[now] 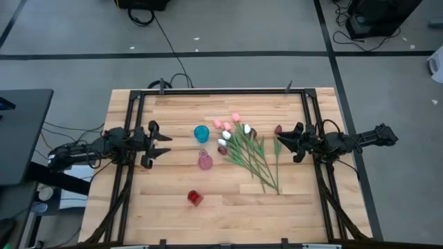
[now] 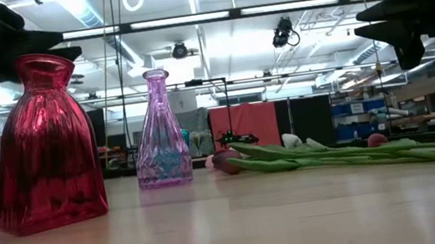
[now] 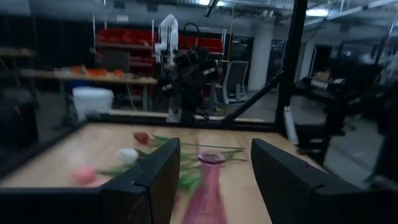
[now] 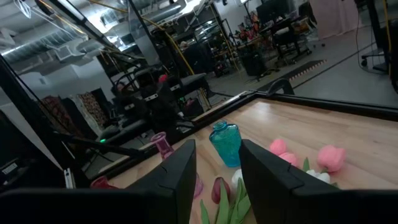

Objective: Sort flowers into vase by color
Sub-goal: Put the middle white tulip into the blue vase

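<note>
Table (image 1: 173, 214) mostly bare; flowers (image 1: 249, 149) between open grippers.

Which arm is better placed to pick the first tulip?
Right, probably. The right claw, open, hovers beside the flowers; the left claw, also open, is separated from them by the vases.

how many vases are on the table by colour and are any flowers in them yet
Blue vase: 1
Pink vase: 1
Red vase: 1
Total: 3 vases

Flowers in vases: 0; the tulips lie in one pile on the table, between the vases and the right gripper.
</note>
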Robot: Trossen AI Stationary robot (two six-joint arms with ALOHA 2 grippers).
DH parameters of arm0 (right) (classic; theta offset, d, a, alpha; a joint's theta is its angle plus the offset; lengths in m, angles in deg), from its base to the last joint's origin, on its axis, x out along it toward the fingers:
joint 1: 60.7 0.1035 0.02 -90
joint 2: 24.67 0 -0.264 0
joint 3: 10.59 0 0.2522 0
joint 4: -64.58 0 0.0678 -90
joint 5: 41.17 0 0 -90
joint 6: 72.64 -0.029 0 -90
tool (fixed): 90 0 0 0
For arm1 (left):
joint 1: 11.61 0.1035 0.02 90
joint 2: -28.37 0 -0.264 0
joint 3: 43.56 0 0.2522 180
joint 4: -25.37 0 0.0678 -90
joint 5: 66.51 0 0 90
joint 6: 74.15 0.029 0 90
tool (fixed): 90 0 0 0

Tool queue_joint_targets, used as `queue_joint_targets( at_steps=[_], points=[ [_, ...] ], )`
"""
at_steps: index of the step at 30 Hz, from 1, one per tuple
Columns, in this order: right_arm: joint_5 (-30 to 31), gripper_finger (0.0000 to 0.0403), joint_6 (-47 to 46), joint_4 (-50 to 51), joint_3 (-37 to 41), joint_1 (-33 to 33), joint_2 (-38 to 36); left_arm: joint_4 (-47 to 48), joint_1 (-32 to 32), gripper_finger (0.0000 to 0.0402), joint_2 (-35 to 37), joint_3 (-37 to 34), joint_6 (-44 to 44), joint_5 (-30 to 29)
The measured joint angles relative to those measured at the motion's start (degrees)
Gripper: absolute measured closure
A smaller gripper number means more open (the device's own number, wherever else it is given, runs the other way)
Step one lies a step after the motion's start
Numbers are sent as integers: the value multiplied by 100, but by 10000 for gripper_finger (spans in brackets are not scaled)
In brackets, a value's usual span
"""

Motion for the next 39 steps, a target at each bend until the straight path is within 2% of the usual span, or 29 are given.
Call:
queue_joint_targets(
  at_steps=[4, 9, 15, 17, 20, 24, 30, 35, 39],
  points=[
    [2, 267, 0, 0, 0, 0, -2, 52, 0, 198, -26, 0, -171, -4],
    [0, 267, 0, -1, 0, 0, -2, 46, 0, 198, -26, 1, -791, -14],
    [45, 267, 124, -9, 0, -3, -2, -435, -2, 198, -26, 0, -1015, -94],
    [243, 267, 223, -21, 0, -23, -2, -637, -2, 198, -28, 1, -1059, -469],
    [721, 267, 277, -52, -1, -76, 0, -719, 2, 198, -242, 1, -1184, -1357],
    [946, 267, 281, -59, 0, -86, 0, -834, 0, 198, -848, 1, -1507, -1882],
    [1199, 267, 197, -525, 0, -86, 0, -1031, -2, 198, -1887, 328, -1790, -2119],
    [1355, 267, 482, -1048, 0, -87, 0, -888, 0, 198, -2974, 1255, -1405, -2597],
    [1480, 267, 538, -1010, 0, -86, 0, -241, 0, 198, -4023, 2305, -1083, -2608]
  ],
)
